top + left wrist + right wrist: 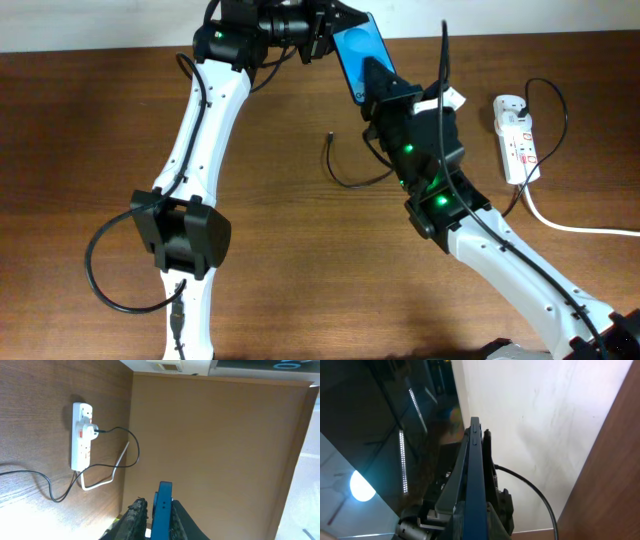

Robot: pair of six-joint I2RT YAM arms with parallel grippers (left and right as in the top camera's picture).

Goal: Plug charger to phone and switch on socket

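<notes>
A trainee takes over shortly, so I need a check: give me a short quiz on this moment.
1. True or false: the charger tip is plugged into the phone.
2. Fill in: the socket lies on the robot's ___ side.
3. The left gripper and right gripper both hold: A the charger, B the phone, C the socket.
Key: 1 false; 2 right; 3 B.

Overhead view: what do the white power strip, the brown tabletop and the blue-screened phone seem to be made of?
White elongated power strip: moulded plastic, likely, smooth with a faint sheen and red switches. Brown table: wood or wood-look laminate, matte; streaky grain shows, which one cannot be told. Slim blue-framed phone: smooth, glossy light-blue screen, probably glass; frame material unclear.
</notes>
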